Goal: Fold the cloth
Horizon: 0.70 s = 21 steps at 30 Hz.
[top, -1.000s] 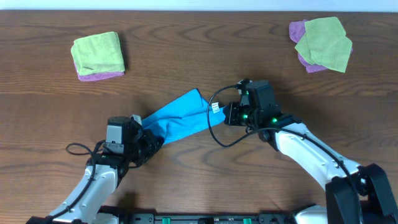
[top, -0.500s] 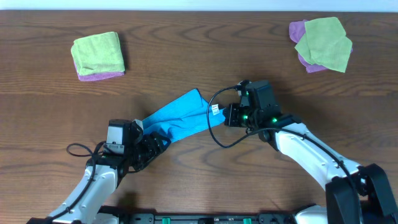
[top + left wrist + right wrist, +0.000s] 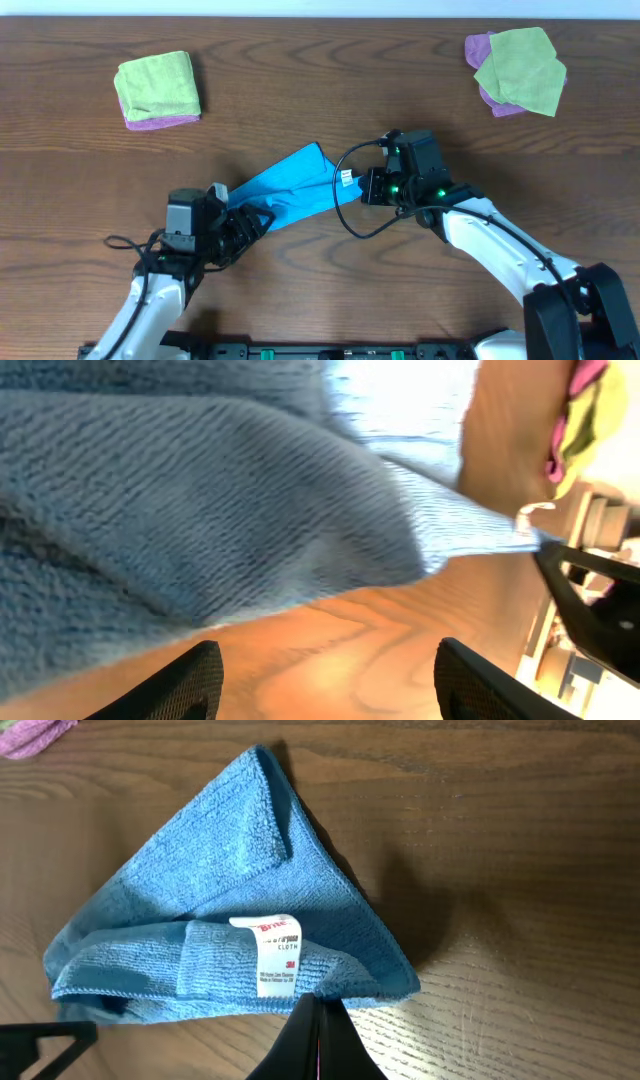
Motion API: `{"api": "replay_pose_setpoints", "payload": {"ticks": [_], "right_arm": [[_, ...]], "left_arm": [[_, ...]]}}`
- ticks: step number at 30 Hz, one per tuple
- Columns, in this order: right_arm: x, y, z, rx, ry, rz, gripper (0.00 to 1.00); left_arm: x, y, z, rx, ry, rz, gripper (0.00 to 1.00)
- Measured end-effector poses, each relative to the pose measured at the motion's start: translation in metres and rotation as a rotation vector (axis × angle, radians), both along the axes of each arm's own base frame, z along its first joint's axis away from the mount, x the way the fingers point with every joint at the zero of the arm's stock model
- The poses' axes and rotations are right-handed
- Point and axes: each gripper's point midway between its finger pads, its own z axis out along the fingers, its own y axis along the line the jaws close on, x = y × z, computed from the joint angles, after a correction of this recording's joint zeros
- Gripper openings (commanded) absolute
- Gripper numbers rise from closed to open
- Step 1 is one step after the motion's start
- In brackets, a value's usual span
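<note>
The cloth (image 3: 292,188) is near the middle of the table (image 3: 320,90). It is bunched into a long blue band that runs slantwise between my two claws, with one corner pointing toward the far side.

My right claw (image 3: 353,187) is closed tight on it. From the right wrist the tips meet as one dark wedge on the near hem, just under the white label (image 3: 277,955) (red lettering, too small for me to read). In that view the cloth is a rough triangle, doubled over on itself and held up off the wood at my right claw's end, with its apex away from me.

My left claw (image 3: 250,217) stands wide open at the cloth's other, lower end. In the left wrist view its fingers (image 3: 185,682) sit far apart along the bottom edge with bare wood between them. The blue fabric fills the space just beyond them (so close that the weave is soft and blurred). This claw has hold of nothing.

Well apart from all this, at the far left, a folded green cloth (image 3: 157,85) sits on a purple cloth (image 3: 160,123), whose edge shows along the near side. At the far right, the other green cloth (image 3: 522,70) lies askew on the other purple cloth (image 3: 479,48).
</note>
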Motion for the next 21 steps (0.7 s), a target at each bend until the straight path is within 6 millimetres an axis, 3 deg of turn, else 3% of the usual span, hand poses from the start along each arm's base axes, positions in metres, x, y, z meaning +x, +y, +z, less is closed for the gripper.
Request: {"api": "replay_pose_setpoints", "payload": {"ticks": [4,9,21], "right_arm": [[0.000,0.000,0.000,0.001,0.001,0.001,0.01],[0.000,0.001,0.000,0.003,0.002,0.003,0.01],[0.000,0.001,0.000,0.003,0.002,0.003,0.01]], "left_arm": [[-0.005,0.003,0.006,0.005,0.003,0.017,0.69],[-0.020,0.013,-0.010,0.065,0.091,0.046,0.69],[-0.005,0.028,-0.011,0.148,0.030,0.098,0.69]]}}
